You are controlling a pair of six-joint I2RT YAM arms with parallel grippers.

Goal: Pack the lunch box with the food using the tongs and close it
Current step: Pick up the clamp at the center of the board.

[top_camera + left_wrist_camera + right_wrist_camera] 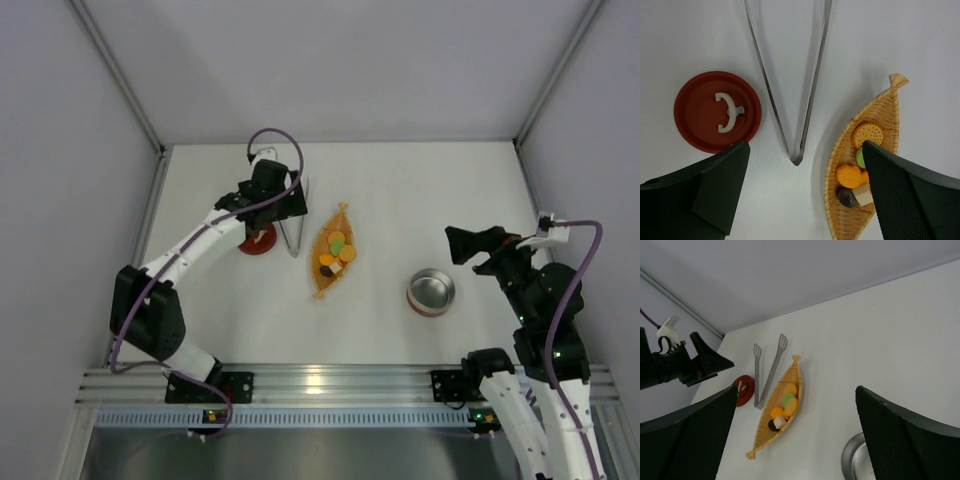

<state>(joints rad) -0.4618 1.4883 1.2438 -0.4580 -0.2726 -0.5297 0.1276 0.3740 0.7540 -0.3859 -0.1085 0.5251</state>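
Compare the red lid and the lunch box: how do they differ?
Lid is a flat matte red disc with a white squiggle; lunch box is a deeper shiny steel bowl, empty. Lid lies left of the tongs; lunch box right of the orange tray. Both round, neither gripped.

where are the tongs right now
In the top view the tongs lie on the left half of the table, between the red lid and the orange tray, directly under the left gripper.
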